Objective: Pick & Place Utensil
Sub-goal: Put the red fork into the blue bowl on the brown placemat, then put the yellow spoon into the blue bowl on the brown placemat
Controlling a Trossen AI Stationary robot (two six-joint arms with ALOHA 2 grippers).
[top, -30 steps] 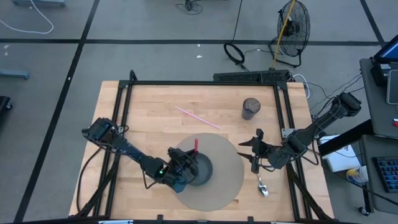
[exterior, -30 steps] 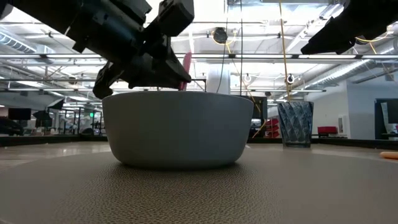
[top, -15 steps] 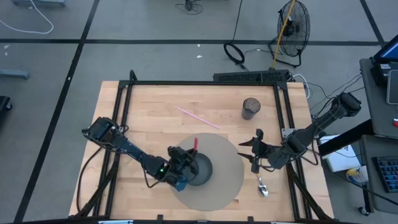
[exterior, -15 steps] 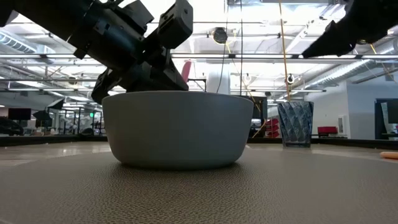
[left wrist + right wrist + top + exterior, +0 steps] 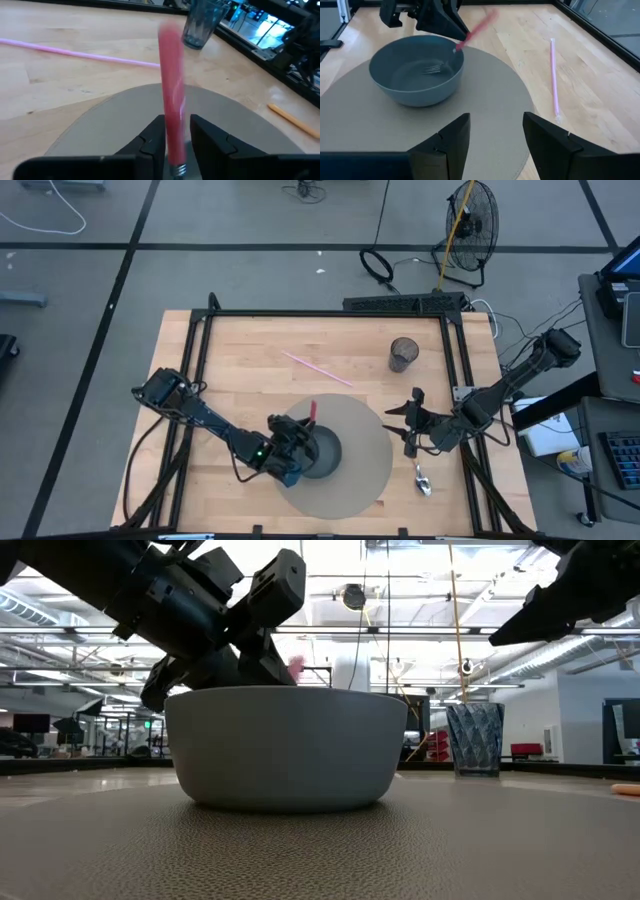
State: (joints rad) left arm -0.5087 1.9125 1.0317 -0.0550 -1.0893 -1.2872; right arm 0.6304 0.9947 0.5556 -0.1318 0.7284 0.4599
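A fork with a pink handle (image 5: pixel 312 412) has its metal tines (image 5: pixel 432 69) down inside the grey bowl (image 5: pixel 322 452), which stands on a round grey mat (image 5: pixel 365 470). My left gripper (image 5: pixel 304 436) hovers over the bowl's far-left rim, part open around the fork. In the low view only the handle's tip (image 5: pixel 296 666) shows above the bowl's rim. My right gripper (image 5: pixel 405 430) waits open above the mat's right edge, facing the bowl (image 5: pixel 415 70). A metal spoon (image 5: pixel 422 478) lies on the wood near it. My left gripper has the fork's pink handle loose between its two fingers, low on the handle (image 5: pixel 171 147) just above the metal neck (image 5: pixel 176 170). The fingers slant down from the table's left. The handle points up and away past the fingertips toward the far edge, with the tines inside the bowl.
A pink straw (image 5: pixel 317 367) lies on the wood beyond the mat. A dark glass cup (image 5: pixel 403 353) stands toward the far right. An orange stick (image 5: pixel 290 120) lies on the table at the right. A black frame (image 5: pixel 325 313) borders the table.
My left gripper has tipped and sunk a little over the bowl. The pink handle has dropped with it, so less of it shows above the rim in the low view. My right gripper has sunk a little.
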